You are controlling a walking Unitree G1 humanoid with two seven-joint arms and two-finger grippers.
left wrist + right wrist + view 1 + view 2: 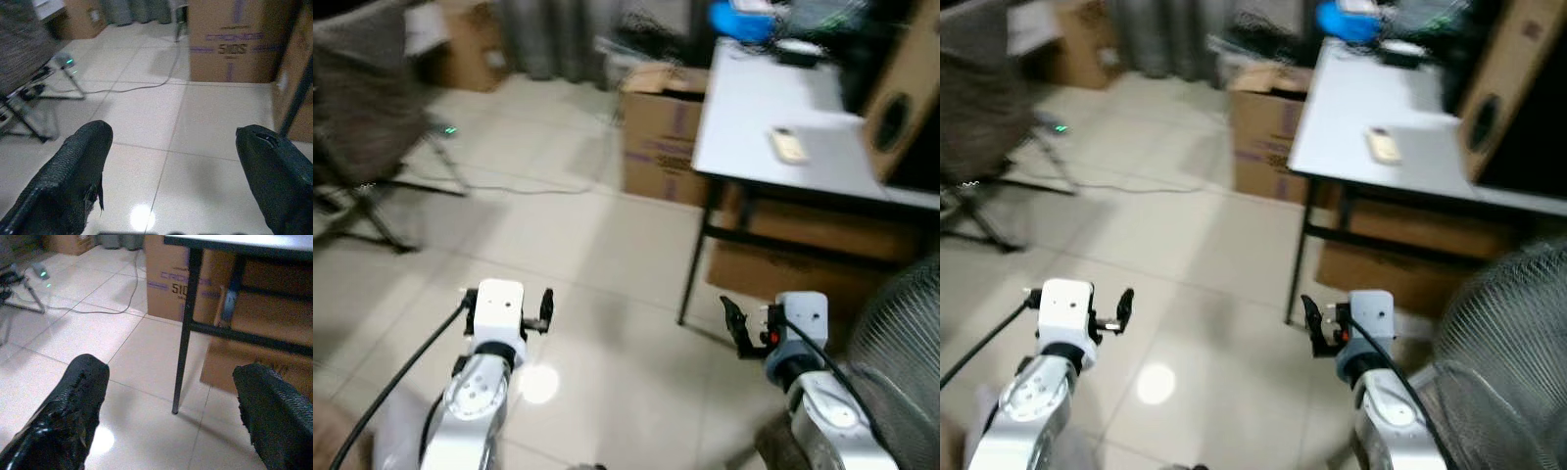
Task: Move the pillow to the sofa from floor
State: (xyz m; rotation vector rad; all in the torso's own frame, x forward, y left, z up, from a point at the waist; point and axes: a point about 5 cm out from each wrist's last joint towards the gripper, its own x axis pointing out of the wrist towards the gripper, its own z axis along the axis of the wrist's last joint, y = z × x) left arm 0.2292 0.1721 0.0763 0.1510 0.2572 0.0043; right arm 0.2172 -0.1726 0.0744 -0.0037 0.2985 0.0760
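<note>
**A:** While both arms are held out over the tile floor (597, 245), what do the jaws look like?

**B:** The left gripper (171, 171) has its jaws wide, nothing between the two black, rough-textured fingers (73, 176). The right gripper (181, 416) is the same: jaws spread wide and empty, with pale glossy tile between them.

**A:** Any writing you can read?

**B:** The cardboard box (230, 39) ahead of the left wrist has purple print. Two bars flank characters that look like "5105" under a longer word, too blurred to make out. The right wrist view catches the same box beside a black desk leg (183, 328), with "510" partly cut off by the leg.

**A:** And the desk?

**B:** A white flat-topped desk (744, 127) on a thin black metal frame. A small pale rectangular object (788, 145) lies on it (possibly a remote, hard to say), something blue (739, 20) sits at its far end, and more brown boxes (783, 264) sit underneath. A mesh chair back (901, 333) curves in by the right arm.

**A:** The pillow?

**B:** I can't pick it out on the visible floor, so I can't give its direction. On the left are a dark woven chair (362, 88) on metal legs, a thin cable (519, 188) across the tiles, and a small green light (450, 129).
</note>
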